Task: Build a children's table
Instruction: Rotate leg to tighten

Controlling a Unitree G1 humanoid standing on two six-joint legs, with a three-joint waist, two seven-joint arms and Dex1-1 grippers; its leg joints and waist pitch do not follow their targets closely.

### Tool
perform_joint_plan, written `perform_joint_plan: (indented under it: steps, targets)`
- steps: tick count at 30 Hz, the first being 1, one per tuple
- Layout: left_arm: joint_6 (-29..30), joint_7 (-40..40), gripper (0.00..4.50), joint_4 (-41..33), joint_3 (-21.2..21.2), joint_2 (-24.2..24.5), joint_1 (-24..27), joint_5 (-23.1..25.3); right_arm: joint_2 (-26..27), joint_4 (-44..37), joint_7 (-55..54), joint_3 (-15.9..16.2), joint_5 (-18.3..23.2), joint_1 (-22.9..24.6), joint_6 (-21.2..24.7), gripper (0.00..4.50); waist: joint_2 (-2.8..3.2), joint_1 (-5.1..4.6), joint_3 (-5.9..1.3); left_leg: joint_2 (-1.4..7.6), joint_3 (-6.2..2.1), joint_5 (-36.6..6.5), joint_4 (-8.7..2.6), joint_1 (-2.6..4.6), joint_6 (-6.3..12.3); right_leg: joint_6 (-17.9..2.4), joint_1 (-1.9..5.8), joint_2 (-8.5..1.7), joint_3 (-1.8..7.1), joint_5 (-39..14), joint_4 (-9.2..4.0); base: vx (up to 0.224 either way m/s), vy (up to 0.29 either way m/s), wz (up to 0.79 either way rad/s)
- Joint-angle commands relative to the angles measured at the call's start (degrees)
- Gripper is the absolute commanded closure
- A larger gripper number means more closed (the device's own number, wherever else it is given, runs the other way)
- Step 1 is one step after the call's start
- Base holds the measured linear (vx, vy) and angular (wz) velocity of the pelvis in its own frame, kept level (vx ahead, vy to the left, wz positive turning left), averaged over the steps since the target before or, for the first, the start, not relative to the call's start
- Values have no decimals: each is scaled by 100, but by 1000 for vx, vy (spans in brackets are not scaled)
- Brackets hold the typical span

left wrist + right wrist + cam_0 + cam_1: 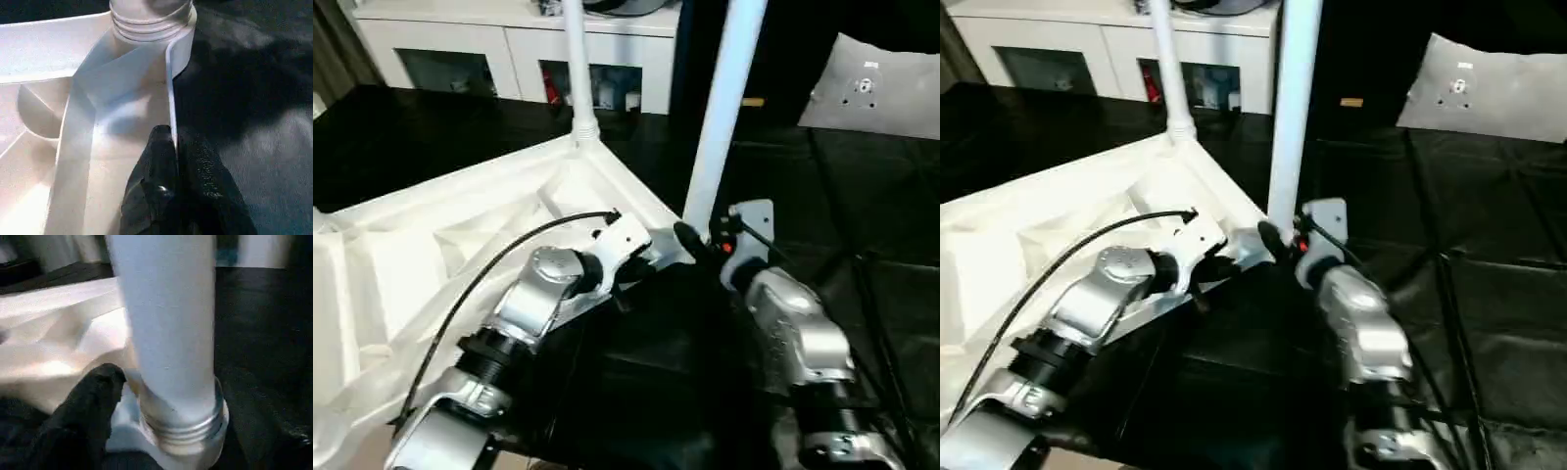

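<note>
The white tabletop (431,255) lies upside down on black cloth, ribbed underside up. One white leg (578,69) stands upright in its far corner socket (151,19). A second leg (720,108) stands in the near right corner socket (166,450). My left gripper (173,142) is shut on the tabletop's thin rim, on the near side, left of the near leg. My right gripper (205,401) straddles the base of the near leg, one finger (93,401) close beside it and the other standing apart, so the jaws are open around the leg.
A white cabinet (460,49) with glass doors runs along the back. A white flat panel (876,88) lies at the back right. Black cloth (862,245) covers the ground to the right. A black cable (489,264) arcs over my left forearm.
</note>
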Motion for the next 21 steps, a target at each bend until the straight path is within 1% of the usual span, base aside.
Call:
perform_joint_plan:
  steps: [1,2,3,4,5,6,7,8,9,10,11,12,13,14,16,17,18,19,20,21]
  targets:
    - [-379,-436,450,-271,-88,217,-8,-20,-286,-174,617,67,101,37,-122,68,4,26,-473,172,4,-592,-345,-31,560,-1014,457,-424,257,-1691,-389,0,0,0]
    - [-412,-525,450,-268,-108,298,9,-50,-430,-163,803,110,98,35,-168,59,14,30,-471,176,2,-628,-344,-26,555,-1009,451,-428,255,-1741,-390,0,0,0]
    - [-435,-554,450,-265,-115,318,13,-57,-465,-161,856,121,102,33,-175,59,-1,34,-475,178,7,-634,-341,-24,544,-996,452,-427,254,-1793,-389,0,0,0]
    - [-585,-704,450,-251,-152,413,28,-87,-624,-156,1117,171,135,26,-192,48,8,36,-467,179,6,-658,-342,-25,547,-992,447,-429,252,-1840,-398,0,0,0]
    - [-770,-1083,450,-256,-246,644,74,-127,-943,-113,1657,270,177,-22,-274,35,-3,42,-472,183,14,-702,-336,-10,551,-983,435,-428,252,-1895,-406,0,0,0]
    - [-1050,-1443,450,-285,-321,808,128,-178,-1127,-99,2057,337,260,-55,-259,35,-9,53,-474,188,15,-697,-335,-16,571,-993,443,-432,257,-1883,-398,0,0,0]
    - [-1089,-1533,450,-297,-338,847,141,-194,-1171,-97,2157,355,278,-63,-261,35,-6,69,-473,192,7,-719,-338,-13,587,-1004,447,-439,250,-1899,-393,0,0,0]
    - [-1154,-1791,450,-329,-400,980,168,-222,-1330,-64,2482,449,309,-101,-311,35,1,71,-467,199,17,-725,-337,-11,588,-1005,436,-436,256,-1908,-391,0,0,0]
    - [-1255,-1878,450,-331,-425,1030,177,-222,-1394,-54,2624,498,328,-110,-310,35,3,92,-470,212,19,-709,-338,6,584,-1033,425,-435,252,-1890,-391,0,0,0]
    - [-1315,-1907,450,-329,-435,1048,179,-220,-1418,-49,2679,518,338,-113,-304,35,4,102,-476,217,22,-683,-335,5,575,-1047,429,-434,254,-1846,-377,0,0,0]
    - [-1387,-2015,450,-341,-462,1097,184,-233,-1497,-49,2894,597,348,-116,-338,35,10,124,-469,222,29,-682,-340,15,559,-1068,416,-429,250,-1837,-378,0,0,0]
    - [-1432,-2097,450,-354,-485,1137,192,-238,-1559,-44,3063,657,349,-115,-367,49,-3,146,-469,225,34,-732,-342,22,537,-1062,421,-432,244,-1905,-379,0,0,0]
    - [-1525,-2231,450,-366,-527,1191,194,-247,-1627,-23,3291,739,362,-125,-376,49,4,157,-475,226,33,-722,-341,24,524,-1063,426,-434,245,-1896,-373,0,0,0]
    - [-1572,-2343,450,-384,-566,1236,198,-254,-1679,-1,3464,811,360,-137,-393,68,5,173,-477,242,33,-715,-344,25,516,-1082,422,-436,251,-1847,-361,0,0,0]
    - [-1656,-2474,450,-388,-619,1290,195,-253,-1736,46,3687,897,379,-164,-369,71,1,195,-484,245,36,-672,-339,16,524,-1123,428,-436,254,-1731,-341,0,0,0]
    - [-1689,-2512,450,-387,-637,1306,193,-250,-1753,58,3760,925,391,-173,-342,93,-11,205,-490,238,40,-657,-334,15,522,-1139,430,-433,249,-1703,-335,0,0,0]
    - [-1752,-2578,450,-380,-676,1339,188,-254,-1792,85,3895,978,411,-190,-333,105,-19,217,-491,242,42,-643,-332,12,520,-1132,431,-436,252,-1703,-329,0,0,0]
    - [-1833,-2689,450,-377,-724,1378,183,-262,-1847,125,4118,1067,443,-219,-305,105,-23,225,-488,242,40,-651,-335,11,522,-1125,432,-438,247,-1742,-334,0,0,0]
    - [-1851,-2714,450,-376,-730,1384,182,-265,-1857,134,4161,1082,446,-226,-301,115,-23,235,-486,241,45,-686,-334,13,522,-1099,431,-438,242,-1848,-343,0,0,0]
    - [-1900,-2828,450,-373,-735,1386,170,-291,-1864,232,4309,1161,424,-297,-301,128,-43,249,-484,238,53,-690,-331,19,509,-1053,427,-442,245,-1948,-360,0,0,0]
